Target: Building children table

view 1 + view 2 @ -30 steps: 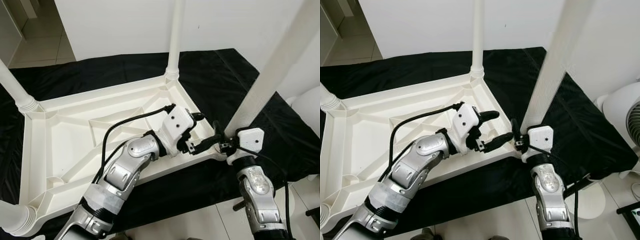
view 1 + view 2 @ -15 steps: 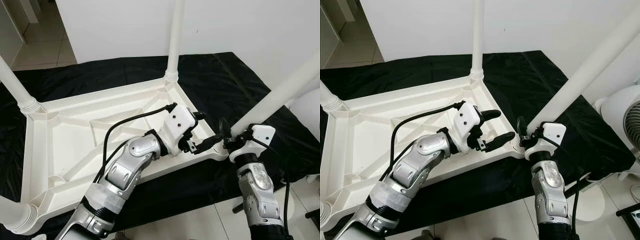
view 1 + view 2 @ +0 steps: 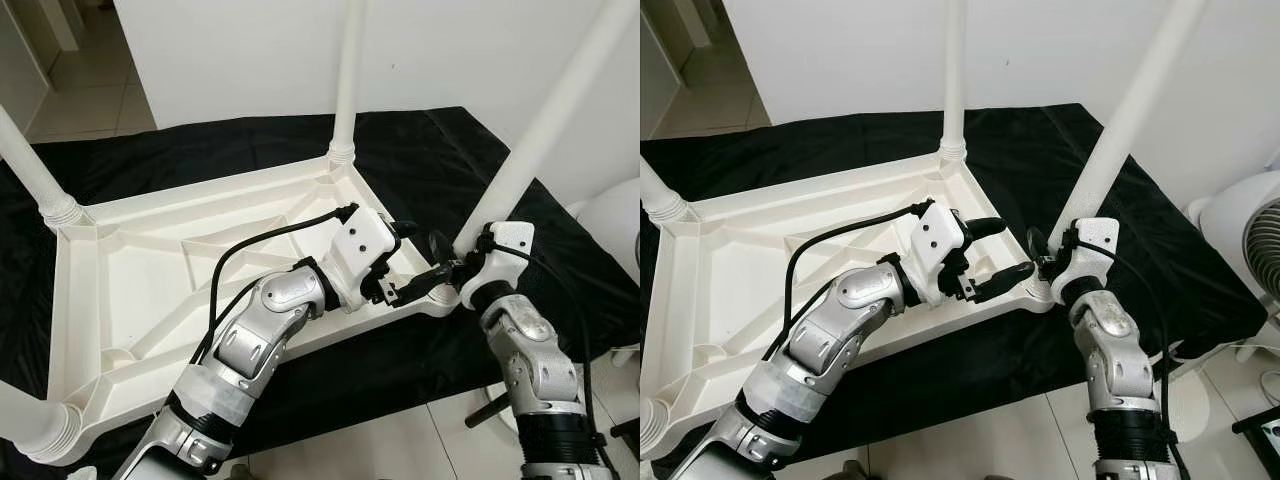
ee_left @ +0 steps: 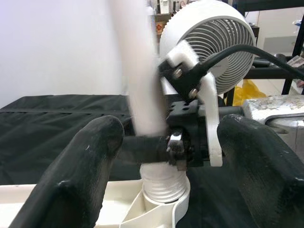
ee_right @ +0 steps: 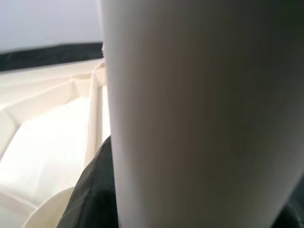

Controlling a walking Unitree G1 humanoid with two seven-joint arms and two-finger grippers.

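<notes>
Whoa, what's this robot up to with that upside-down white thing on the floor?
It is putting together a small white plastic table, which lies upside down on a black cloth. The right gripper has its jaws closed around the base of one table leg, holding it in the near corner socket. The left gripper hovers beside that corner, jaws open, holding nothing.

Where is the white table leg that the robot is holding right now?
The white plastic table leg stands tilted in the upturned white tabletop's near right corner, gripped at its base by the right tool.
</notes>
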